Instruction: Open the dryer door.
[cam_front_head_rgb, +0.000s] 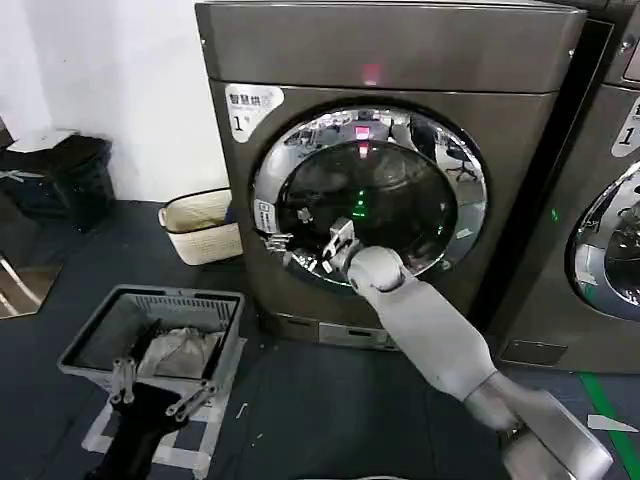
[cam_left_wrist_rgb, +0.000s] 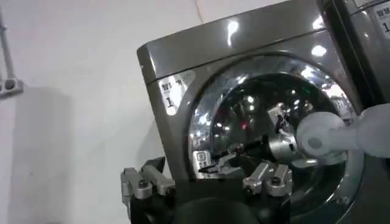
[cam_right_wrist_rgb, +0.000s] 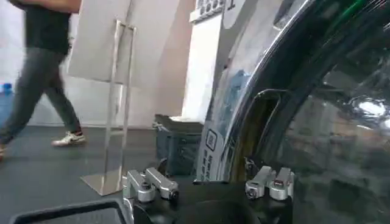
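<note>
Left pincer (cam_front_head_rgb: 160, 392), fingers spread, idles at 7 o'clock over a laundry basket (cam_front_head_rgb: 90, 335), while the right pincer (cam_front_head_rgb: 300, 243), jaws spread, reaches the 8 o'clock chrome rim of the dryer door (cam_front_head_rgb: 368, 195), apparently shut and yet to be pulled, its machine labelled "1".

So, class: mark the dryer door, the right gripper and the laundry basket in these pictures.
dryer door (cam_front_head_rgb: 300, 135): head view, upper left of its chrome rim.
right gripper (cam_front_head_rgb: 290, 245): head view, between its fingertips at the door's left edge.
laundry basket (cam_front_head_rgb: 150, 297): head view, far rim.
</note>
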